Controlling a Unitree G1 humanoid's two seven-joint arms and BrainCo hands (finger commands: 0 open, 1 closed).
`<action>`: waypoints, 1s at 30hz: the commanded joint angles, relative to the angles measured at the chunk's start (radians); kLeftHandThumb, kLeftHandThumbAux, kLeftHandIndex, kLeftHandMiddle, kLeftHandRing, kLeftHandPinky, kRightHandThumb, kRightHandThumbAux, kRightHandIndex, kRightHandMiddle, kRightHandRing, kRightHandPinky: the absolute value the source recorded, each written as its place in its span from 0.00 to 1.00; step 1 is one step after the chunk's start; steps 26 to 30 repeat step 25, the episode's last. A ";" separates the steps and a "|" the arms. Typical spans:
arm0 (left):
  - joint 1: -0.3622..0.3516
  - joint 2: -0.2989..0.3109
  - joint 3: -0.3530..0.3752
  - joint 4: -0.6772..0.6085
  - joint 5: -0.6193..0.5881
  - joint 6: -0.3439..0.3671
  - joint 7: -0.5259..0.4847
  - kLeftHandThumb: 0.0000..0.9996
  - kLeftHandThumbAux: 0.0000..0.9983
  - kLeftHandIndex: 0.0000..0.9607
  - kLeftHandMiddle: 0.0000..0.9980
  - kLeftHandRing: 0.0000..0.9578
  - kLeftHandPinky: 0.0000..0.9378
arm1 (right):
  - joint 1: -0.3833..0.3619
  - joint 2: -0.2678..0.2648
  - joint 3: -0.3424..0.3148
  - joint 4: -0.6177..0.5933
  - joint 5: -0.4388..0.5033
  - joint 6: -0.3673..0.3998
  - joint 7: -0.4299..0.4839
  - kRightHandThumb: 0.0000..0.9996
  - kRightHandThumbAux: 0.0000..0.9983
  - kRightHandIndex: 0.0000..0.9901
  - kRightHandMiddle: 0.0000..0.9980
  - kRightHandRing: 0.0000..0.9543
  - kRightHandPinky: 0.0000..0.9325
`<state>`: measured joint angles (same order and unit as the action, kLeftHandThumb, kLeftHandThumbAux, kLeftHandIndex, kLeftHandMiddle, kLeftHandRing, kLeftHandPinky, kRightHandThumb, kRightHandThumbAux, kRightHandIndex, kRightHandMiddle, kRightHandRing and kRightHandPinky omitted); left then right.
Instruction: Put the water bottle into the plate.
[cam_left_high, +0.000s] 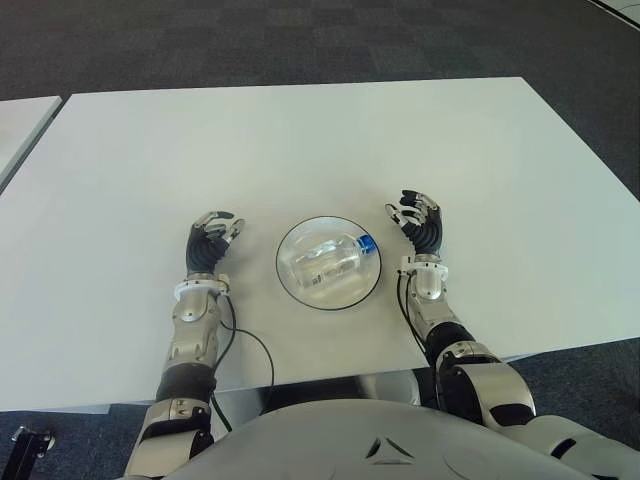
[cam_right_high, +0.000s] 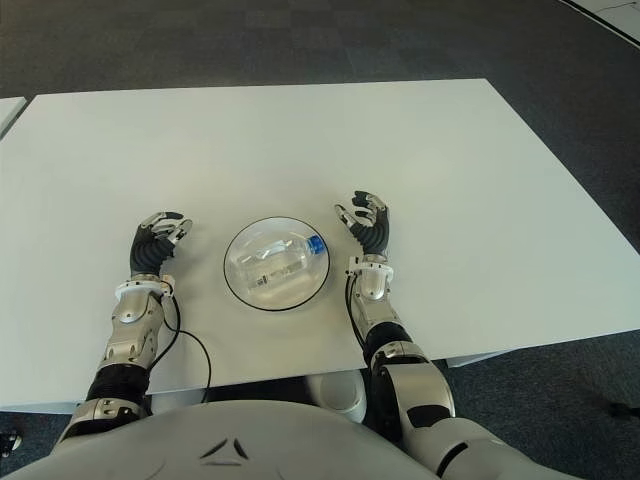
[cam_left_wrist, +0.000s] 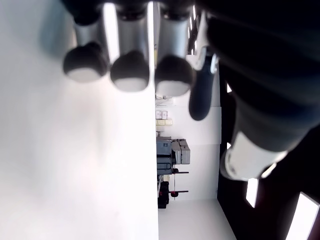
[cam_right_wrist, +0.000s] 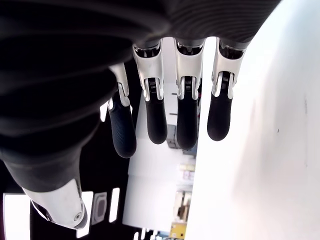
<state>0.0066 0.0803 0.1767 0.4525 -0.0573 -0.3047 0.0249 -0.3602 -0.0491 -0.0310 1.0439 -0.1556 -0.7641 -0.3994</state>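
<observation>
Eye views: the water bottle (cam_left_high: 332, 261) is lying on its side inside the plate (cam_left_high: 291, 281), blue cap pointing toward the right hand (cam_left_high: 417, 222). So the main job looks done to me; nothing left but maybe pulling the arms back.

Hands in the eye views: left hand (cam_left_high: 212, 240) sits just left of the plate, right hand just right of it, both apart from the bottle, both holding nothing.

Left wrist view: fingers (cam_left_wrist: 129, 74) loosely curled over bare white table (cam_left_wrist: 75, 165), nothing gripped.

Right wrist view: fingers (cam_right_wrist: 156, 125) hang relaxed and spread, empty too.

Around: a black cable (cam_left_high: 258, 350) loops near the left forearm; otherwise nothing in the way.
</observation>
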 joint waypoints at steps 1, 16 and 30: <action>0.018 -0.002 -0.013 0.040 0.015 0.034 0.001 0.70 0.72 0.46 0.90 0.92 0.92 | 0.015 0.015 -0.001 0.027 -0.005 -0.006 -0.010 0.71 0.73 0.44 0.67 0.70 0.72; 0.022 -0.007 -0.013 0.032 0.027 0.059 0.008 0.70 0.72 0.46 0.88 0.91 0.91 | 0.015 0.008 0.004 0.029 -0.007 0.015 -0.001 0.70 0.73 0.44 0.67 0.71 0.73; 0.023 -0.010 -0.013 0.032 0.026 0.063 0.007 0.70 0.72 0.46 0.88 0.91 0.91 | 0.015 -0.007 0.019 0.025 -0.009 0.040 0.043 0.71 0.73 0.44 0.66 0.69 0.70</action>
